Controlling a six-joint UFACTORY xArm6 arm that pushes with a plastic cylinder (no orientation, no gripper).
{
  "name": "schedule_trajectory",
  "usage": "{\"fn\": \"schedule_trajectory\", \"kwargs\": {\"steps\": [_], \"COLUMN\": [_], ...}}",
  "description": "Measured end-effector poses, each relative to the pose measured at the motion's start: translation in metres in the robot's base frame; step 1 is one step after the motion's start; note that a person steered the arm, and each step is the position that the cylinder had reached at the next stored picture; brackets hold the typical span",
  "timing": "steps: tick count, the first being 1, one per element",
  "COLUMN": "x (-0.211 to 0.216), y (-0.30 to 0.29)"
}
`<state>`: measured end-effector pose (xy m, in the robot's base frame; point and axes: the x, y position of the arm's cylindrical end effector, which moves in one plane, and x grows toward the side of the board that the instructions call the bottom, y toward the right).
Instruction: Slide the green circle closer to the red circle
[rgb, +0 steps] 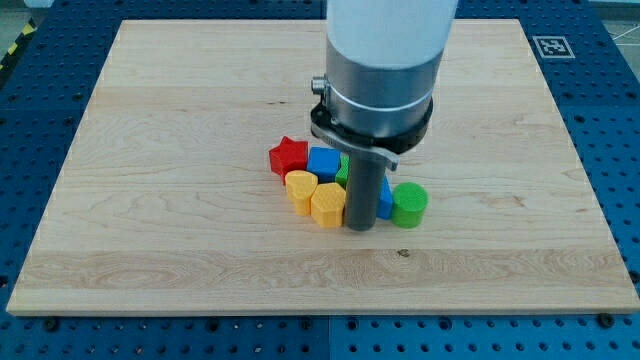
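- Counted on the wooden worktop (180, 120): one red star (288, 156), two blue blocks (323, 161), two yellow blocks (300, 190) (327, 203), one green circle (409, 203).
- Rod upright, my tip (360, 229) just left of the green circle, right of the yellow blocks.
- No gripper fitted; red circle not visible.

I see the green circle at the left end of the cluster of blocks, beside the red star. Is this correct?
Not quite. The camera view shows the green circle at the right end of the cluster, just right of my tip. The red star is at the cluster's left end, so the two are at opposite ends, not beside each other.
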<state>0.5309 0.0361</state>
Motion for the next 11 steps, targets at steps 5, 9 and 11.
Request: {"fn": "schedule_trajectory", "kwargs": {"steps": [5,9,11], "x": [0.053,0.015,-0.023], "y": [0.031,0.074,0.074]}}
